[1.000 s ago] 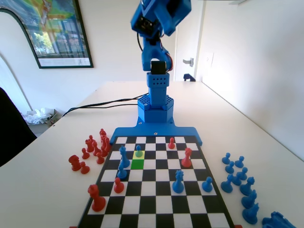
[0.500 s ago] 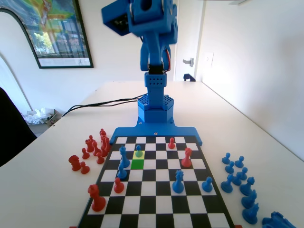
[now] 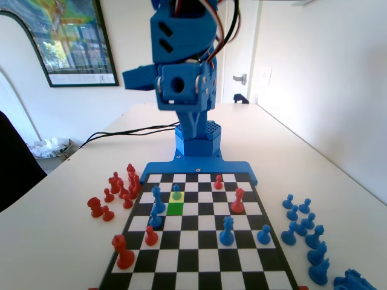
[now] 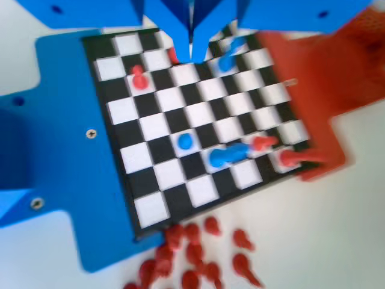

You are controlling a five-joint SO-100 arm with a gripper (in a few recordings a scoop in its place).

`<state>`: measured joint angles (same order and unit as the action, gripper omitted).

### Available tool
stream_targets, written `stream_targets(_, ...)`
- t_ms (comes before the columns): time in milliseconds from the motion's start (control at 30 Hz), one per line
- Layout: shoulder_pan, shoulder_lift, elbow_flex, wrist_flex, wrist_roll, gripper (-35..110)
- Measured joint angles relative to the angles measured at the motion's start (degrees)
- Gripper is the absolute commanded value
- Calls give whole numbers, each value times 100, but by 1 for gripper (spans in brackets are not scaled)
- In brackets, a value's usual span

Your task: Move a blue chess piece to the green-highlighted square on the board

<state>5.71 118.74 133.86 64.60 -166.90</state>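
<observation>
The blue arm is seen raised high in the fixed view, its upper part folded forward and its head turned toward the camera. In the wrist view the gripper is seen hanging from the top edge, blurred, with its jaws brought together to a narrow point. Nothing is seen held between them.

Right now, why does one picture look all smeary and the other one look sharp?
The wrist view is blurred, probably because its camera rides on the moving arm: the board and pawn look soft, and the claw is fuzzy. The fixed view is sharp: the pawn and green square have crisp edges, under bright daylight.
</observation>
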Motion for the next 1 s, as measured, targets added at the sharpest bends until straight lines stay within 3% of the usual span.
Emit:
stream_targets(300, 114, -149, 1503, -1582, 0, 5)
stream_targets(500, -167, -615, 1512, -1872, 0, 6)
stream_targets(833, -343, -1160, 18, -26, 0, 6)
stream_targets(1000, -272, -1450, -264, 378, 0, 6)
